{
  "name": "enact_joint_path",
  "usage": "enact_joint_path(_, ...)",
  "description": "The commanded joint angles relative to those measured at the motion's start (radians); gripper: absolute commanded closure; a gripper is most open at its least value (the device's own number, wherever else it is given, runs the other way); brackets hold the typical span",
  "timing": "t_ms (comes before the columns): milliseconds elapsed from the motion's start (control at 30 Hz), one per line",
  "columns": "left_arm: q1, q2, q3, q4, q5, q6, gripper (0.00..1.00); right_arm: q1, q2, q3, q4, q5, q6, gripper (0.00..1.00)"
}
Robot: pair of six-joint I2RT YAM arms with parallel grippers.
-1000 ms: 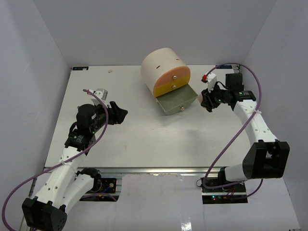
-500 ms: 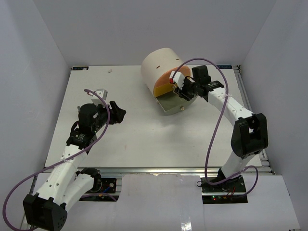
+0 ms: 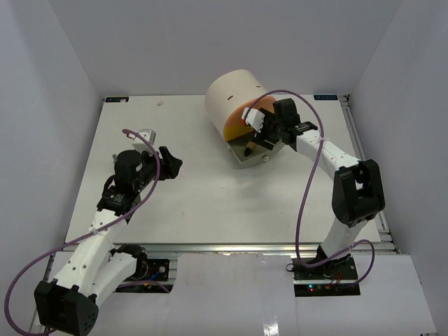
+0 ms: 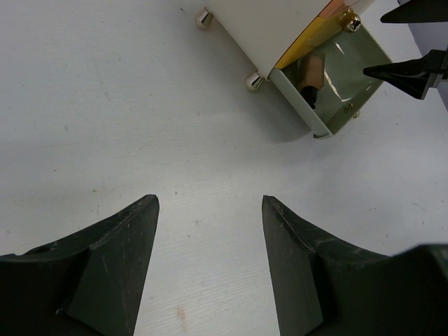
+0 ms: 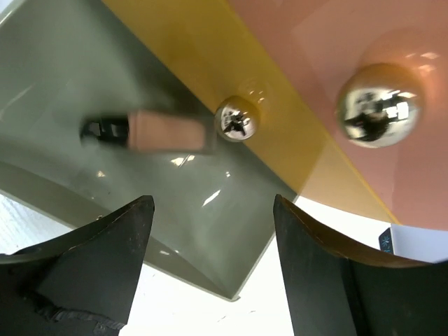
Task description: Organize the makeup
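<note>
Right wrist: tan tube [image 5: 164,131] lies in grey drawer [image 5: 56,63], just beyond right gripper [image 5: 212,203], jaws apart.

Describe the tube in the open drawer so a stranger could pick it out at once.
Find the big cream drum at the far middle of the table; its bottom grey drawer is pulled out. Inside is a tan tube with a black cap. It is the only thing in that drawer, unlike the shiny round knobs nearby.
</note>
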Motion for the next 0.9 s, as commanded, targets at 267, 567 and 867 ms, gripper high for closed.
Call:
enact_joint_path(267, 0.068, 0.082, 0.012, -0.042, -0.1, -0.038, 0.29, -0.027, -0.476, -0.314, 0.048, -0.426, 0.457, 0.04)
enact_joint_path(567, 0.201, 0.189, 0.015, -0.125, -0.372, -0.196, 0.23, -0.251, -0.737, -0.633, 0.222, -0.817, 0.535, 0.06)
enact_joint_path(867, 0.418, 0.345, -0.038, 0.13, -0.486, -0.106, 0.14, -0.323, -0.754, -0.668, 0.239, -0.937, 0.567, 0.03)
